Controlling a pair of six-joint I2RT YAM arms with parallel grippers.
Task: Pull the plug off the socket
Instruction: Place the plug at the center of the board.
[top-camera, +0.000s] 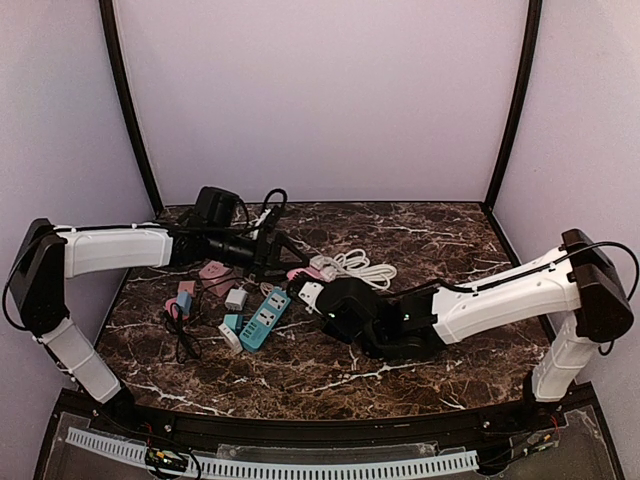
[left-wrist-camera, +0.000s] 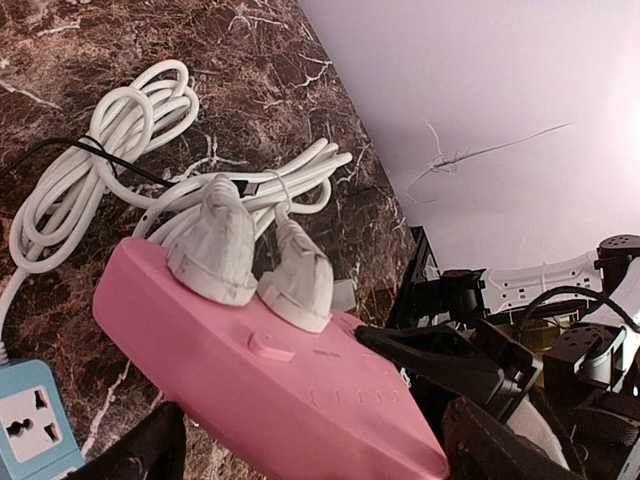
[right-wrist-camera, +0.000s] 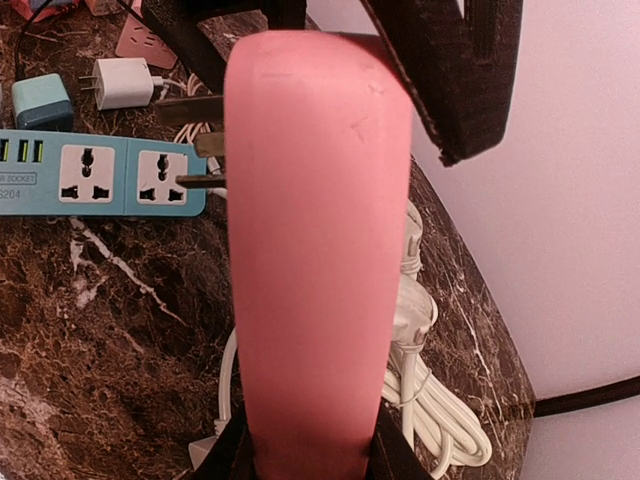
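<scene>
Both arms are the same build: white moulded links with black joint housings.
left arm, over the table's left edge: thin black cable looped around the big black housing.
right arm, over the table's right edge: black cable arcing over its housing. The wrist section is black, with small green status lights.
left gripper: all matte black, fingers blocky.

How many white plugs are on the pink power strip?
2. One white plug stands near the pink power strip's upper-left end, the second plug right beside it. Others may be hidden.
</scene>
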